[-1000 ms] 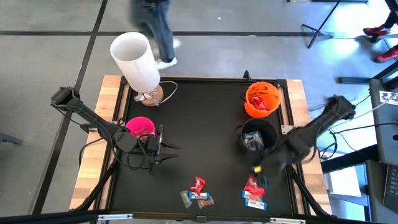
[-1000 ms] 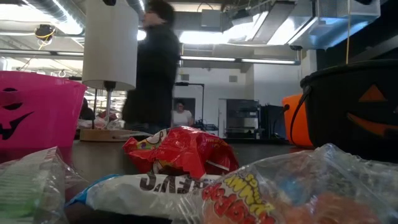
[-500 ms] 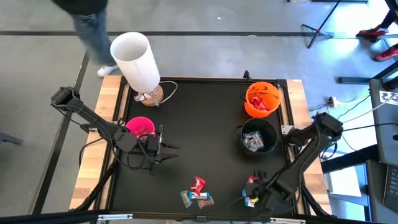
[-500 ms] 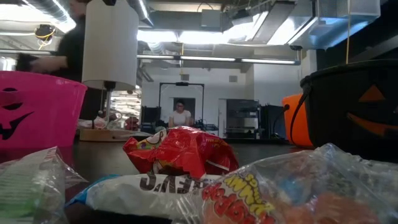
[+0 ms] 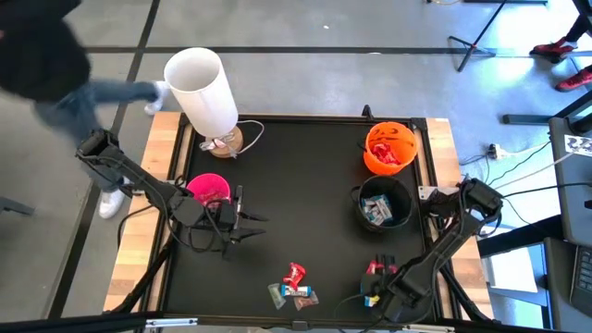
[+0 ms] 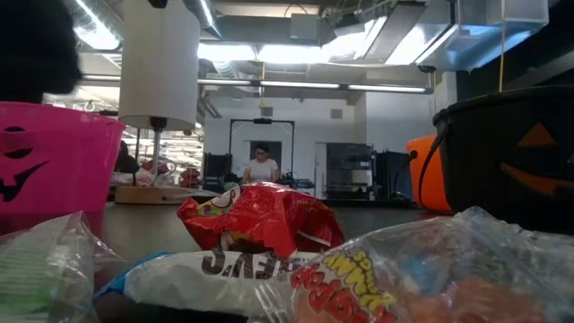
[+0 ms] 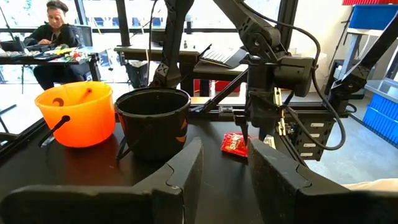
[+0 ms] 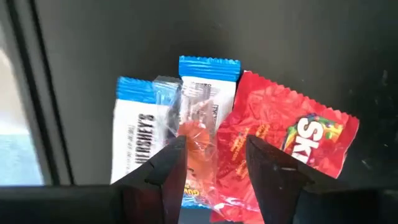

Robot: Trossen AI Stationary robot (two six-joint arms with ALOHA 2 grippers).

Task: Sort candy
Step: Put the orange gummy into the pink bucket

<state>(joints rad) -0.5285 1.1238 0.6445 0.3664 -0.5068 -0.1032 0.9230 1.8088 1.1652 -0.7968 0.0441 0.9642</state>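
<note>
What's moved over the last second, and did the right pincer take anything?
The right pincer swung from beside the black bowl down to the near edge, now open over the right-hand candy pile, a clear wrapper between its fingers, nothing gripped. A person behind the table walked off to the left. The left pincer, open by the pink bowl, the bowls and the candy stayed put.
</note>
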